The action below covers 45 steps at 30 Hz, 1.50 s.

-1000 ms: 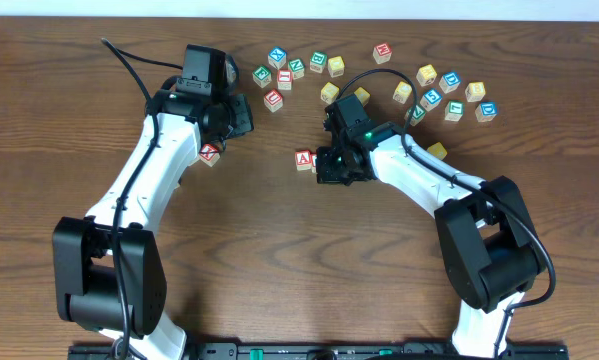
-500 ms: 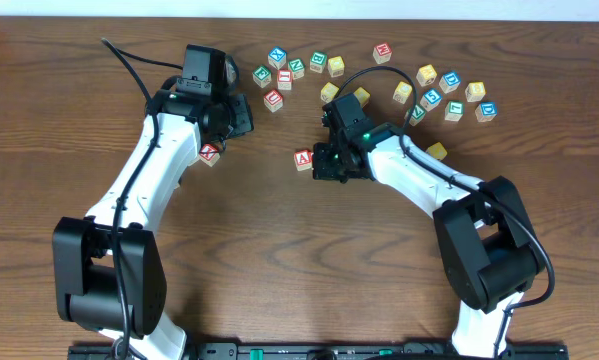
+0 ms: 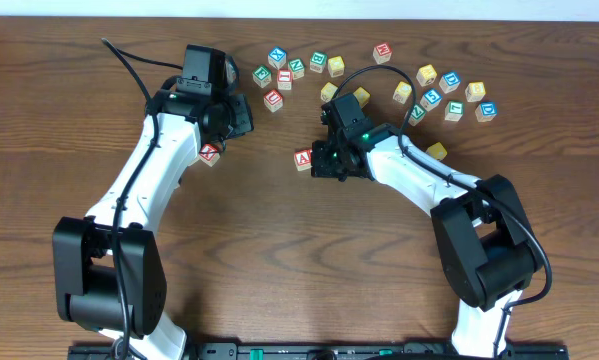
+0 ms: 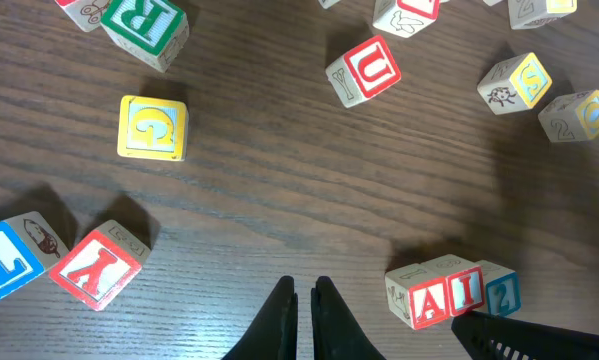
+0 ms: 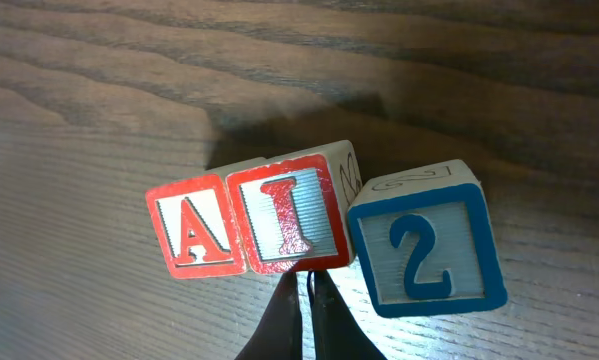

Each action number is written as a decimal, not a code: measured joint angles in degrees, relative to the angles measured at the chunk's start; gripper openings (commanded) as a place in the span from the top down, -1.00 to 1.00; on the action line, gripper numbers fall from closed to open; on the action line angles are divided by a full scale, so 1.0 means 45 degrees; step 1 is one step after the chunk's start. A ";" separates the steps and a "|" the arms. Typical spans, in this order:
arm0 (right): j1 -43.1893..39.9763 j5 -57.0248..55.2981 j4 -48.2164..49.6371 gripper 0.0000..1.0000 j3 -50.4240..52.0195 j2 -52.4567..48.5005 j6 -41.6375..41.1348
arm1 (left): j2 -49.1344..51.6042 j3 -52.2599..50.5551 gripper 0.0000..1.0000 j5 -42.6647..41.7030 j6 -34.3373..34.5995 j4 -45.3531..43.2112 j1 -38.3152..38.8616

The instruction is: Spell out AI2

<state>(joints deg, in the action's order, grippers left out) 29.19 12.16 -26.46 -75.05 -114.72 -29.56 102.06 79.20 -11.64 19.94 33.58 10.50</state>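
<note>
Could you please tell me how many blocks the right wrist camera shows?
3: the red A block at the left of that view, the red I block touching it, and the blue 2 block at the right, turned slightly askew. None seems hidden.

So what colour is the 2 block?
Blue; the 2 block shows best in the right wrist view.

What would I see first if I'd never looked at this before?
Three blocks in a row near the middle of the table spell AI2: a red A, a red I and a blue 2, which sits a little crooked. The right gripper hangs shut just above them. Many loose blocks lie scattered along the far side.
</note>
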 measured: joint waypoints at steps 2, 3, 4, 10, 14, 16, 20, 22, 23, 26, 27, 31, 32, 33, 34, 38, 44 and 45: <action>0.0000 0.0000 0.0000 0.98 0.0000 0.0000 0.0000 | 0.0000 0.0000 0.84 0.0000 0.0000 0.0005 0.0000; 0.0000 0.0000 0.0000 0.98 0.0000 0.0000 0.0000 | 0.0000 0.0000 0.83 0.0000 0.0000 0.0005 0.0000; 0.0000 0.0005 0.0000 0.98 0.0000 0.0000 0.0005 | 0.0000 0.0000 0.84 0.0000 0.0000 0.0005 0.0000; -0.0019 0.0117 -0.0010 0.98 0.0000 0.0000 0.0015 | 0.0000 0.0000 0.84 0.0000 0.0000 0.0005 0.0000; -0.0146 0.0500 -0.0549 0.98 0.0000 0.0121 0.0053 | 0.0000 0.0000 0.84 0.0000 0.0000 0.0010 0.0000; -0.0228 0.0588 -0.0894 0.98 0.0000 0.0301 0.0102 | 0.0000 0.0000 0.84 0.0000 0.0000 0.0010 0.0000; -0.0321 0.0622 -0.1549 0.98 -0.0005 0.0695 0.0151 | 0.0000 0.0000 0.84 0.0000 0.0000 0.0015 0.0000; -0.0340 0.0491 -0.2050 0.98 -0.0005 0.0748 0.0146 | 0.0000 0.0000 0.84 0.0000 0.0000 0.0019 0.0000; -0.0345 0.0321 -0.2346 0.98 -0.0005 0.0748 0.0146 | 0.0000 0.0000 0.84 0.0000 0.0000 0.0010 0.0000; -0.0413 0.0121 -0.2633 0.98 0.0000 0.0748 0.0146 | 0.0000 0.0000 0.84 0.0000 0.0000 0.0010 0.0000; -0.0452 0.0029 -0.2628 0.98 0.0000 0.0748 0.0146 | 0.0000 0.0000 0.83 0.0000 0.0005 0.0005 0.0000; -0.0568 -0.0296 -0.2550 0.98 0.0000 0.0743 0.0146 | 0.0000 0.0000 0.84 0.0000 0.0010 0.0005 0.0000; -0.0583 -0.0379 -0.2516 0.98 0.0000 0.0714 0.0146 | 0.0000 0.0000 0.84 0.0000 0.0010 0.0005 0.0000; -0.0583 -0.0457 -0.2438 0.98 0.0000 0.0680 0.0146 | 0.0000 0.0000 0.84 0.0000 0.0010 0.0005 0.0000; -0.0588 -0.0534 -0.2302 0.98 0.0000 0.0593 0.0146 | 0.0000 0.0000 0.85 0.0000 0.0015 0.0005 0.0000; -0.0588 -0.0690 -0.1836 0.98 0.0000 0.0160 0.0146 | 0.0000 0.0000 0.84 0.0000 0.0049 0.0005 0.0000; -0.0588 -0.0719 -0.1205 0.98 0.0000 -0.0034 0.0146 | 0.0000 0.0000 0.84 0.0000 0.0092 -0.0029 0.0000; -0.0588 -0.0719 -0.1103 0.98 0.0000 -0.0034 0.0146 | 0.0000 0.0000 0.84 0.0000 0.0097 -0.0053 0.0000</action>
<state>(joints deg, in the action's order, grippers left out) 26.55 8.93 -31.42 -75.05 -114.87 -28.91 102.06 79.20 -11.64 20.38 33.34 10.50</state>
